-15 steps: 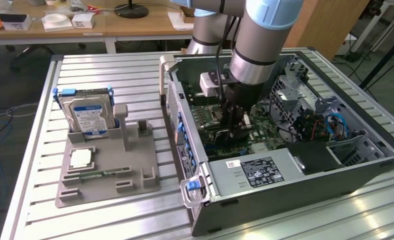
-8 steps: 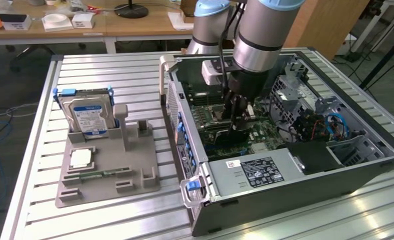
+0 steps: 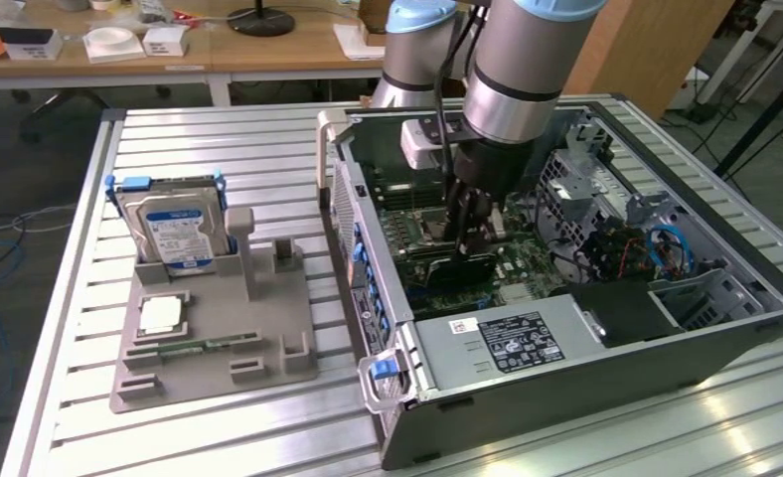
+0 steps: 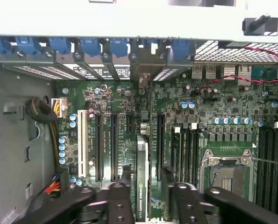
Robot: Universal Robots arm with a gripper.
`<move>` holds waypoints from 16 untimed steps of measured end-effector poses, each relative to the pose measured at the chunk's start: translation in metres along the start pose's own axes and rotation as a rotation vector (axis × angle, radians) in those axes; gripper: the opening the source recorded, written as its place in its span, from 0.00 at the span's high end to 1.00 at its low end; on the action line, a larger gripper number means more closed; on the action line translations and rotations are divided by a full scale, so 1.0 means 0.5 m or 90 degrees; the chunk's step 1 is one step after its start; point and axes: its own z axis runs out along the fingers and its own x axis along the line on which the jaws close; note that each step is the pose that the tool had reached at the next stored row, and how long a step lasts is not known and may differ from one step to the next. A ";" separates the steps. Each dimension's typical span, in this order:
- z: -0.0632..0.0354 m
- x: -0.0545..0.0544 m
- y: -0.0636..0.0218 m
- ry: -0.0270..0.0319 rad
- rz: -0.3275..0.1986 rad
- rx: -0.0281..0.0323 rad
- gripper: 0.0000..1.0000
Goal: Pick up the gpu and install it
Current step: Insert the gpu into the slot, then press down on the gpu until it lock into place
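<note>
One big grey robot arm reaches down into the open black computer case (image 3: 709, 328) on the slatted metal desk (image 3: 206, 139). Its black jaws, the gripper (image 4: 146, 191), sit on either side of the thin green card with a black fan, the gpu (image 4: 142, 182). The gpu stands on its edge in a long slot of the green main board (image 4: 213, 107). The jaws look a little apart, close beside the card, but I cannot tell if they press it. The card looks to be in place, so the install step seems nearly done. The silver hard drive with a blue label (image 3: 173, 234) waits in the grey holder (image 3: 213, 348).
</note>
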 end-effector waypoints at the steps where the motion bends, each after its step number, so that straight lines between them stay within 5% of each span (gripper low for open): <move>1: 0.000 0.000 0.000 0.0000 0.000 0.0000 0.63; 8: 0.000 0.000 0.000 0.0000 0.000 0.0002 0.89; 16: 0.000 0.000 0.000 0.0000 0.000 0.0005 0.89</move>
